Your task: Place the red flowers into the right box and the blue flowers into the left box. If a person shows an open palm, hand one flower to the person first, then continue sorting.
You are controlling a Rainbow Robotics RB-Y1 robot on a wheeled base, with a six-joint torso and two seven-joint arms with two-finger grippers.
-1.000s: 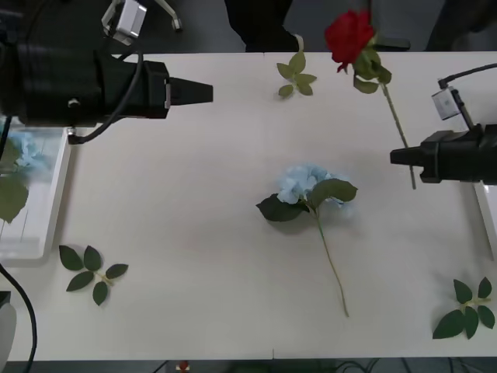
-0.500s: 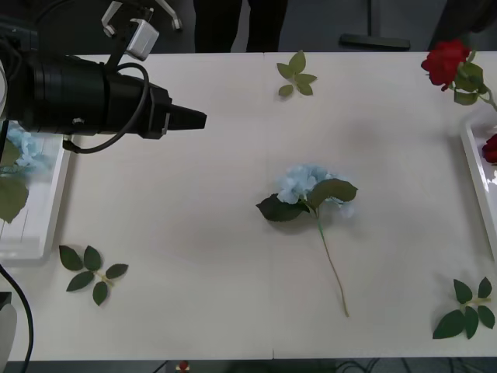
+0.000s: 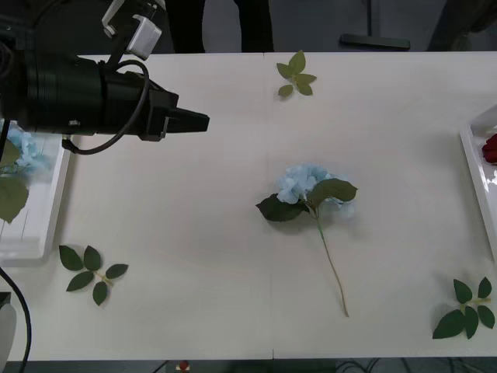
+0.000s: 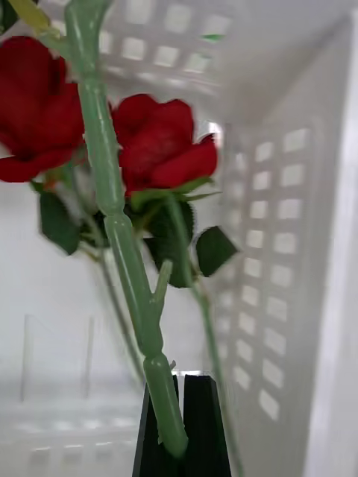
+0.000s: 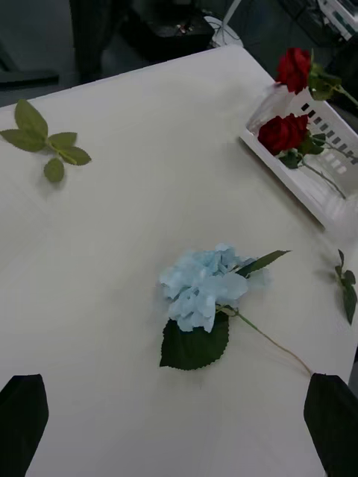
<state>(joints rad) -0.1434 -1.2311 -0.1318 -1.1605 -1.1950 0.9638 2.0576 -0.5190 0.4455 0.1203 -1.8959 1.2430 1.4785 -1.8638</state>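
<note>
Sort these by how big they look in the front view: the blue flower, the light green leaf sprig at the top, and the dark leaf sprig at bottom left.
1. Blue flower, stem included
2. Dark leaf sprig
3. Light green leaf sprig

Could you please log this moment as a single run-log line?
right gripper: shut on red rose stem, above right box | left gripper: open, above table | blue flower: mid-table, unsorted | phase: placing red rose

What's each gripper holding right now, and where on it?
The right gripper pinches a red rose's stem near its lower end, over the right box. The left gripper is open above the table, holding nothing.
</note>
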